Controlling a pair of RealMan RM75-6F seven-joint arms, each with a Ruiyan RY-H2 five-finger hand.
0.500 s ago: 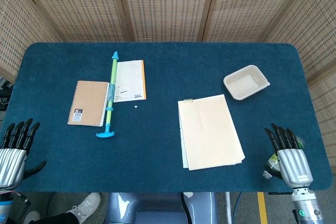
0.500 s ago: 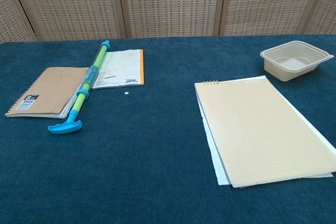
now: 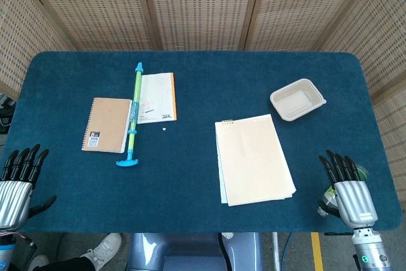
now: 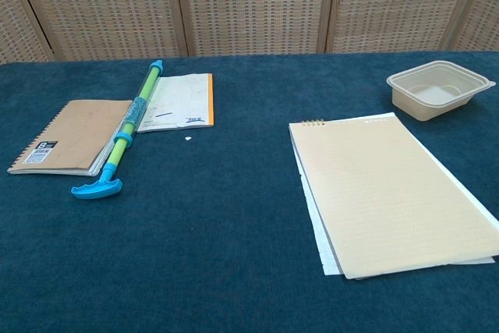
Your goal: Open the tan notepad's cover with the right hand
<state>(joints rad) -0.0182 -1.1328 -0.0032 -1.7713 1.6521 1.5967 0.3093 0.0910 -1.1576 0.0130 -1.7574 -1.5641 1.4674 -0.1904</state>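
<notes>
A dark blue tabletop (image 3: pixel 203 80) is carrying everything, with woven screens (image 3: pixel 196 4) standing behind it. The tan notepad (image 3: pixel 254 158) is lying flat and closed on the right half of the tabletop, its cover down, a few white sheets sticking out along its left and near edges. A brown spiral notebook (image 3: pixel 107 124) is lying on the left half, and a green and blue rod-shaped tool (image 3: pixel 133 115) is resting along its right edge, partly over a white booklet with an orange edge (image 3: pixel 157 97). A beige plastic tray (image 3: pixel 297 99) is sitting beyond the notepad, toward the far right. The right hand (image 3: pixel 350 195) is hovering at the near right corner, fingers straight and slightly spread, holding nothing, well apart from the notepad. The left hand (image 3: pixel 16 185) is waiting at the near left corner, fingers likewise extended and empty.
</notes>
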